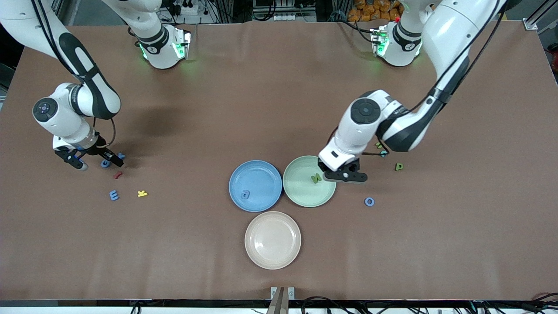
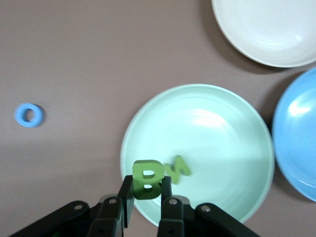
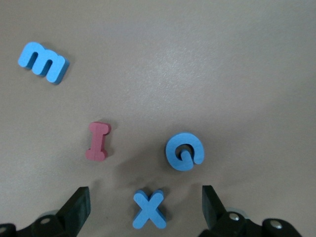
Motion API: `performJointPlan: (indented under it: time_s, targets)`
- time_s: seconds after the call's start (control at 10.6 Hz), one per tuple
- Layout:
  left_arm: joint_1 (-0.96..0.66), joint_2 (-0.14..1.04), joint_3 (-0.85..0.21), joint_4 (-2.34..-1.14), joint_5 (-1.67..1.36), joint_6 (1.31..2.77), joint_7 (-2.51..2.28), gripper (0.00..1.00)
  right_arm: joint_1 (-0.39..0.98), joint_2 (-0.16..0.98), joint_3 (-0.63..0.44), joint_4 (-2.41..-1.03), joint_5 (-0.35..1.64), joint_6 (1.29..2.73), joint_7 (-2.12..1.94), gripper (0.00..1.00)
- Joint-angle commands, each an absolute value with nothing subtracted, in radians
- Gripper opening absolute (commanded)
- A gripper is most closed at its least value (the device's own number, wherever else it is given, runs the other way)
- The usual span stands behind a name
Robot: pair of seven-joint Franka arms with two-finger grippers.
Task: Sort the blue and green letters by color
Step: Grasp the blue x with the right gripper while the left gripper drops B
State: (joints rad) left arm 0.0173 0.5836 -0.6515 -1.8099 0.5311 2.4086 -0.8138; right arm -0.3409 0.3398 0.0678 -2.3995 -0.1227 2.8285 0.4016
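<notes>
While over green plate point(image 1: 305, 192), left gripper point(image 2: 146, 197) bent.

Green B point(image 2: 146, 178), blue G point(image 3: 184, 151)

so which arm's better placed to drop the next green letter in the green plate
Left: its tool is shut on a green B over the green plate's rim. The right tool hangs open over a blue X.

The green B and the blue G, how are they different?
The green B is pinched upright in the shut left pincer over the green plate; the blue G lies flat on the table, just beyond the open right pincer's fingers. B is green, G is blue. Both are small chunky letters.
</notes>
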Motion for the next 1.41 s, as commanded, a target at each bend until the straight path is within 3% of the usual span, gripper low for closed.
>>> performJointPlan:
  time_s: [0.0,0.09,0.38,0.94,1.04,1.13,1.32]
  targets:
    - [-0.047,0.644,-0.643,-1.758,0.518,2.391,-0.903,0.00,-0.356,0.359,0.083,-2.404,-0.112,2.864,0.380,1.00]
    - [-0.073,0.667,-0.640,-1.747,0.526,2.391,-0.935,0.00,-0.356,0.356,0.083,-2.407,-0.110,2.864,0.380,0.96]
    - [-0.103,0.695,-0.617,-1.740,0.532,2.393,-0.956,0.01,-0.356,0.353,0.083,-2.421,-0.110,2.861,0.380,0.64]
    - [-0.155,0.709,-0.565,-1.740,0.532,2.391,-0.957,0.03,-0.359,0.347,0.084,-2.459,-0.112,2.870,0.380,0.57]
    - [-0.156,0.713,-0.560,-1.738,0.532,2.393,-0.956,0.21,-0.357,0.344,0.084,-2.460,-0.110,2.870,0.380,0.57]
    - [-0.156,0.713,-0.555,-1.738,0.531,2.393,-0.957,0.99,-0.357,0.344,0.084,-2.461,-0.112,2.870,0.380,0.57]
    - [-0.155,0.704,-0.555,-1.715,0.531,2.391,-0.957,1.00,-0.357,0.341,0.084,-2.465,-0.110,2.870,0.382,0.51]
